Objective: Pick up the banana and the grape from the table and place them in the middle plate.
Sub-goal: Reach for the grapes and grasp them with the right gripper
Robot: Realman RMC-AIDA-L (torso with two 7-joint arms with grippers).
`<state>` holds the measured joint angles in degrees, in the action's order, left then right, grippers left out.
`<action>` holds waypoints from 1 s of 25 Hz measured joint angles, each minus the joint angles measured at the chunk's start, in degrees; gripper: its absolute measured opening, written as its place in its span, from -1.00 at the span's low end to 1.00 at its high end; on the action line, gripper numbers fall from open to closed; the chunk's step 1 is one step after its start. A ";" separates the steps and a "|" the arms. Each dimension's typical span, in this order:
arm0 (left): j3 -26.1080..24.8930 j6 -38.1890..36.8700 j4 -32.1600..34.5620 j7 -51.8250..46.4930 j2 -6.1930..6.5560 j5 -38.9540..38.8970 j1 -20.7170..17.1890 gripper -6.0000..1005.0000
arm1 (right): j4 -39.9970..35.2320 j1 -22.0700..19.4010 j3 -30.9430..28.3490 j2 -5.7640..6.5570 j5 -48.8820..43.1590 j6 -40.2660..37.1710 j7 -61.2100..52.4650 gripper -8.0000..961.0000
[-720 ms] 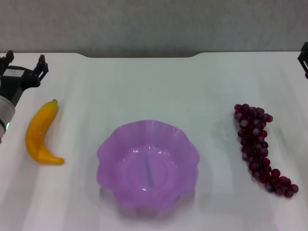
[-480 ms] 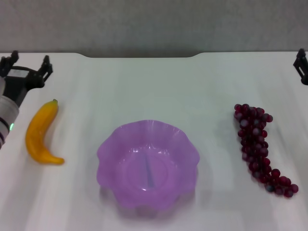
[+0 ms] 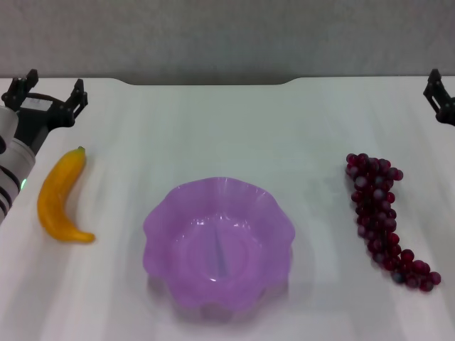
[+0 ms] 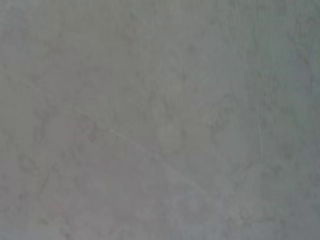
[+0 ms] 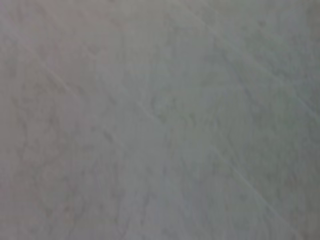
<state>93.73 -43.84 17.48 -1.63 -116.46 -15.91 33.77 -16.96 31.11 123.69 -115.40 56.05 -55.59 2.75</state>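
The yellow-orange banana (image 3: 60, 197) lies on the white table (image 3: 227, 128) at the left, dark-green tip pointing away. The bunch of dark-red grapes (image 3: 382, 215) lies at the right. The translucent purple scalloped plate (image 3: 165, 220) stands in the middle, empty. My left gripper (image 3: 45, 91) is open and empty over the table's far left, just beyond the banana's tip. My right gripper (image 3: 441, 94) shows only partly at the far right edge, beyond the grapes. Both wrist views show only a blurred grey surface.
The table's far edge (image 3: 213, 82) has a rounded notch in the middle, with a grey wall behind it. Bare white tabletop lies between the plate and each fruit.
My left gripper has moved right and a little away, closer to the line of the banana's tip. My right gripper has edged left into view.
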 joint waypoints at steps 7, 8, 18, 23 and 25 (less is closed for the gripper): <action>0.23 0.29 0.04 -0.38 -0.17 -0.29 0.41 0.64 | 0.03 0.17 -0.23 0.07 -0.11 -0.56 0.72 0.71; 0.23 0.29 0.05 -0.48 -0.17 -0.38 0.41 0.64 | -0.06 0.17 -0.24 0.07 -0.08 -0.57 0.72 0.71; -0.40 0.05 0.10 -1.70 -0.14 -0.65 0.30 0.64 | -2.30 0.55 -0.32 -0.17 0.30 1.36 -0.08 0.72; -0.27 0.69 -0.87 -1.85 -0.04 -0.57 -0.74 0.64 | -7.25 1.34 -0.79 0.17 0.19 11.24 0.06 0.71; -0.26 1.37 -0.92 -1.61 0.07 -0.45 -1.28 0.64 | -8.25 2.07 -1.08 0.24 -0.13 15.04 0.37 0.71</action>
<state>93.48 -42.47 16.56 -3.23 -116.39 -16.36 32.50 -25.21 33.19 122.61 -115.16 55.91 -40.55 3.12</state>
